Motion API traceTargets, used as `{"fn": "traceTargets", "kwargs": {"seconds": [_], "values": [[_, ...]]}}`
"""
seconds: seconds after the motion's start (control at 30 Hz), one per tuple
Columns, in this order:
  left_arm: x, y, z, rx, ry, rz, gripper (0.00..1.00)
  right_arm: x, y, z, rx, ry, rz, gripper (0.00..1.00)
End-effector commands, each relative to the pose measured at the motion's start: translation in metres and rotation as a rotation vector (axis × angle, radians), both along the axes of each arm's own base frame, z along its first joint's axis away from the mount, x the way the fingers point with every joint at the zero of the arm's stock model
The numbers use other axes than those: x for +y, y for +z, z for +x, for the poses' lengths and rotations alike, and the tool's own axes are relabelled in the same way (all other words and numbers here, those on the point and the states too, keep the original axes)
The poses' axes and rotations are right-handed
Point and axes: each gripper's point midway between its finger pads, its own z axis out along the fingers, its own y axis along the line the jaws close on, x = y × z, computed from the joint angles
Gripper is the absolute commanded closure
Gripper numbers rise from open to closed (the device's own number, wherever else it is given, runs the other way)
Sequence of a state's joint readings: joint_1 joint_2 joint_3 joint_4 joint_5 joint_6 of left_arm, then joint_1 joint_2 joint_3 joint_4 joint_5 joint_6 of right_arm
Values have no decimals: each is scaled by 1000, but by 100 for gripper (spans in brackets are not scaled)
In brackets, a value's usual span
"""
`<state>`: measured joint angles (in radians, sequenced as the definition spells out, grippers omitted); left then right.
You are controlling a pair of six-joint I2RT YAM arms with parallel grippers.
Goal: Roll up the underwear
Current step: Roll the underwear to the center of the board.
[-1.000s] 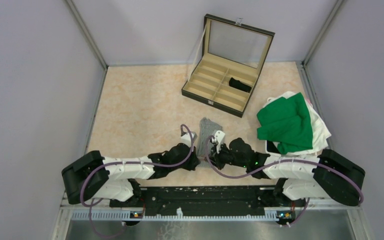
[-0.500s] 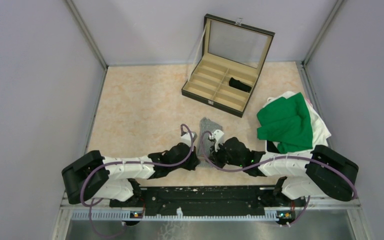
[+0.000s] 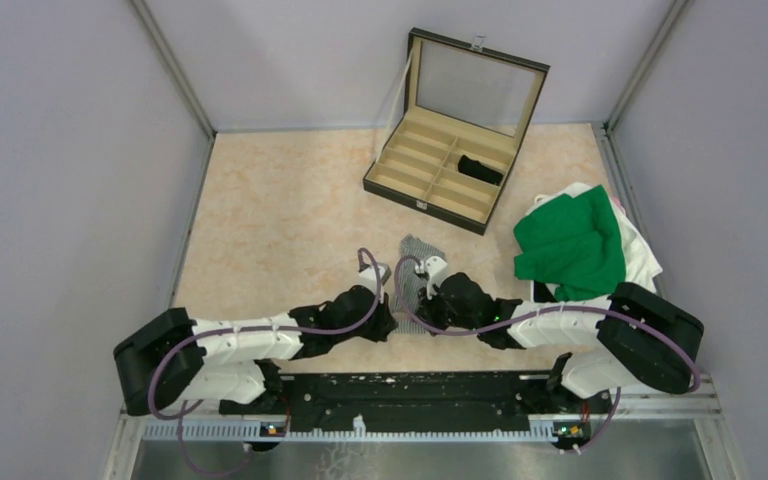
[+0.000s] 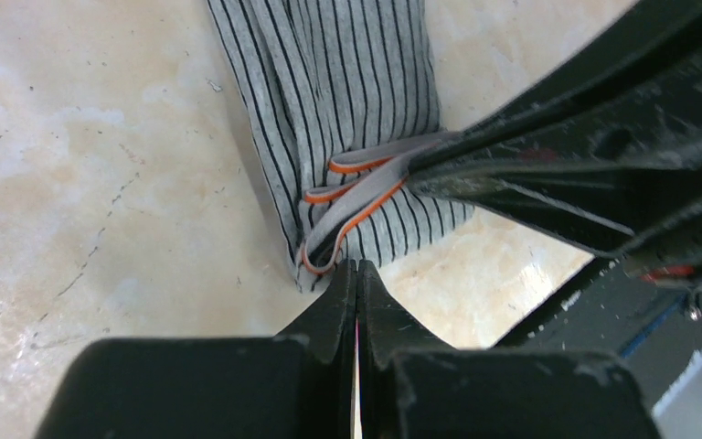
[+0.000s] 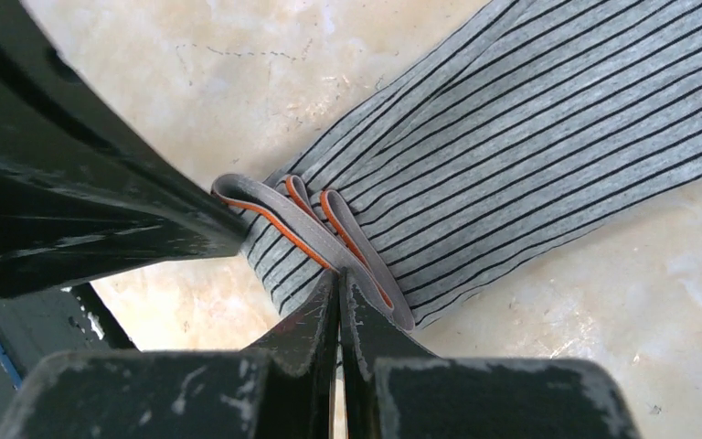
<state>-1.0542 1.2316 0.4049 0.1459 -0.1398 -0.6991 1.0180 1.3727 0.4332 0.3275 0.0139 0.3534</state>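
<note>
The grey striped underwear [image 3: 418, 248] [image 4: 347, 82] [image 5: 530, 137] lies on the table in front of both arms, its orange-edged waistband [image 4: 352, 219] [image 5: 329, 238] bunched into folds at the near end. My left gripper [image 3: 397, 300] [image 4: 357, 265] is shut with its tips at the waistband's near corner. The right gripper [image 3: 422, 298] [image 5: 339, 276] is shut too, and the band's layers converge into its tips. The two grippers almost touch. A black underwear [image 3: 480, 168] sits rolled in a compartment of the open case [image 3: 430, 207].
The case stands at the back, right of centre, with its lid up. A pile of green cloth [image 3: 570, 245] on white cloth [image 3: 645, 258] lies at the right edge. Grey walls enclose the table on three sides.
The right gripper has come down and turned a little; the left arm has shifted slightly. Less of the grey underwear shows beyond the grippers. Both grippers stayed shut.
</note>
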Motion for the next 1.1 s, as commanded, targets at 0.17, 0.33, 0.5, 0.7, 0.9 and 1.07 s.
{"fn": "traceTargets", "kwargs": {"seconds": [0.17,0.33,0.5,0.7,0.9,1.07], "values": [[-6,47,-8,-109,-113,-125,100,-10,-10,2,71,-82,-24,100],[-21,39,-9,-77,-165,-116,100,-8,-7,2,84,-89,-2,100],[-24,22,-3,-63,-137,-83,100,-10,-7,1,104,-99,5,100],[-28,30,4,-89,-120,-95,100,-13,-10,-1,118,-103,5,100],[-33,45,5,-111,-132,-130,100,-14,-10,0,125,-112,10,100],[-32,39,11,-114,-110,-99,100,-14,-9,0,127,-115,15,100]]}}
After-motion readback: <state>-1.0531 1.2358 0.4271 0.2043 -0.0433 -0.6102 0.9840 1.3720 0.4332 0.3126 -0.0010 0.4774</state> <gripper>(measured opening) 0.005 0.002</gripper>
